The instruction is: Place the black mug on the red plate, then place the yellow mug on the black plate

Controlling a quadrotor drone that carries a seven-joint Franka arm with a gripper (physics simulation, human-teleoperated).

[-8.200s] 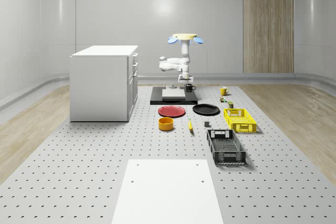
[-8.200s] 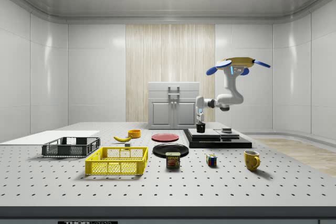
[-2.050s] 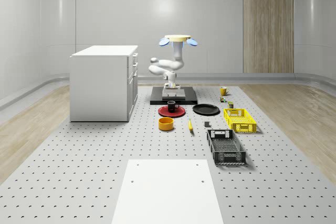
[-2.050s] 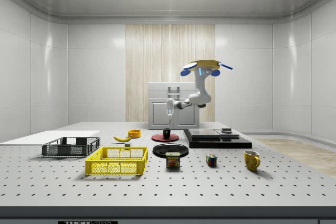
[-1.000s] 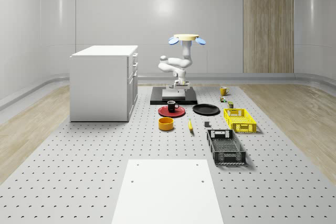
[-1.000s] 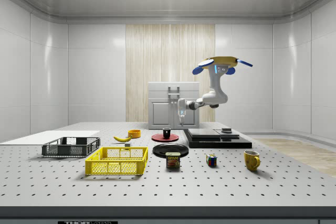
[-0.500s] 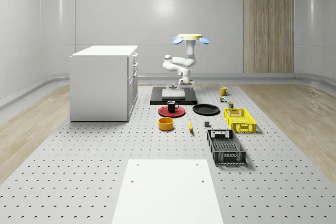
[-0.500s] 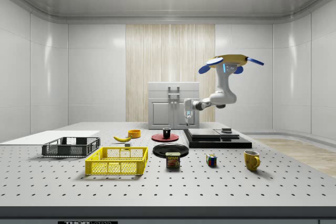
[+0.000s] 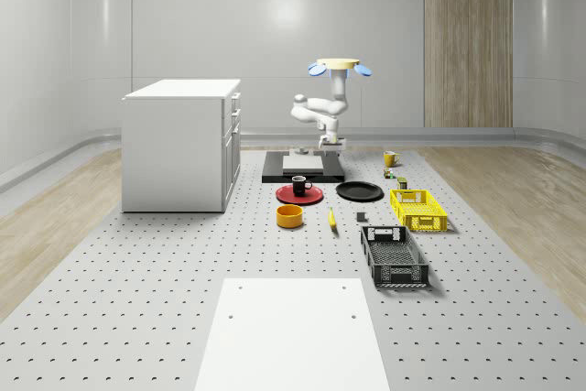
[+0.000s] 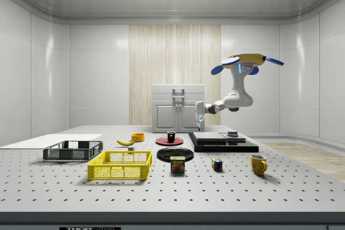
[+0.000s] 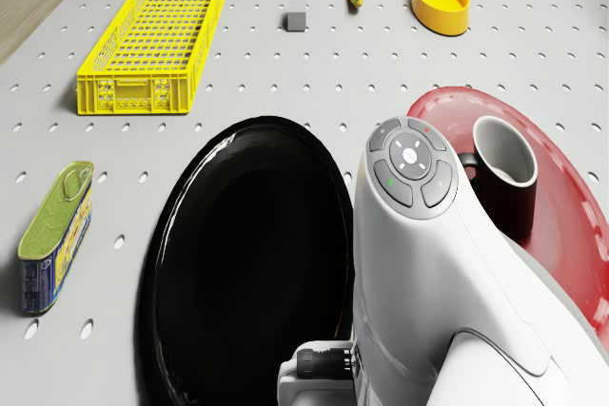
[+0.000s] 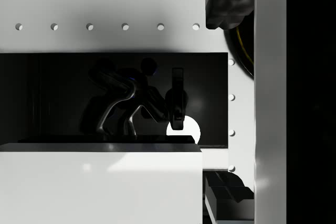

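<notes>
Well apart from end effector: yellow mug.

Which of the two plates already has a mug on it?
The red plate: the black mug stands on it. The black plate beside it is bare, and the yellow mug sits apart.

The whole-scene view looks from far back and somewhat above down the length of the bench, toward the far wall, while the side view sits low at the bench's edge and looks across it; both take in the drone and the black plate. The drone view looks steeply down from close above the arm onto that same plate and the red plate. The wrist view, closer still, faces what seems to be a glossy black platform.
</notes>
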